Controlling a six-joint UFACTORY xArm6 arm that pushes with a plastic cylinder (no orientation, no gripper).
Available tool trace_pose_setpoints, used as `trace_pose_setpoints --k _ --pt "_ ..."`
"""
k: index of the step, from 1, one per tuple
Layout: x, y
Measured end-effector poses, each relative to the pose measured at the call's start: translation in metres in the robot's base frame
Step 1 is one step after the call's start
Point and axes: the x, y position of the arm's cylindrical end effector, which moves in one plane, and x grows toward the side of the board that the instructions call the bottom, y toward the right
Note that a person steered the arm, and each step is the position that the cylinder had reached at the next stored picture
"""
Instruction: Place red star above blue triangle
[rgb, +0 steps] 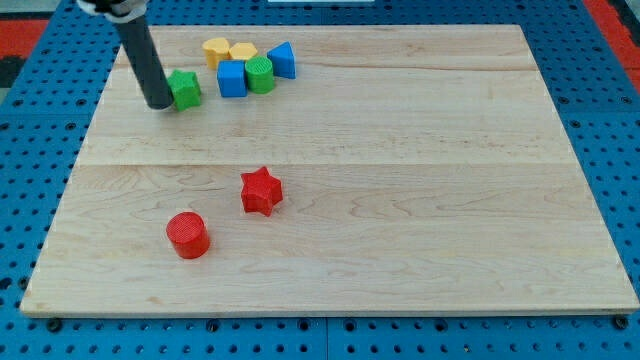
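The red star (261, 191) lies on the wooden board left of centre, toward the view's bottom. The blue triangle (283, 59) sits near the view's top, at the right end of a cluster of blocks. My tip (159, 103) is at the view's upper left, touching or just left of a green star-like block (185, 89). The tip is far from the red star, up and to its left.
The cluster near the top holds a blue cube (232, 78), a green cylinder (260, 74) and two yellow blocks (217, 50) (243, 52). A red cylinder (187, 235) stands lower left of the red star. The board (420, 200) rests on blue pegboard.
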Motion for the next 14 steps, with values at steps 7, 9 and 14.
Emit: trace_pose_setpoints --k 7,9,14 --pt "0.159 0.145" --pt "0.129 0.249" --pt "-0.058 0.287"
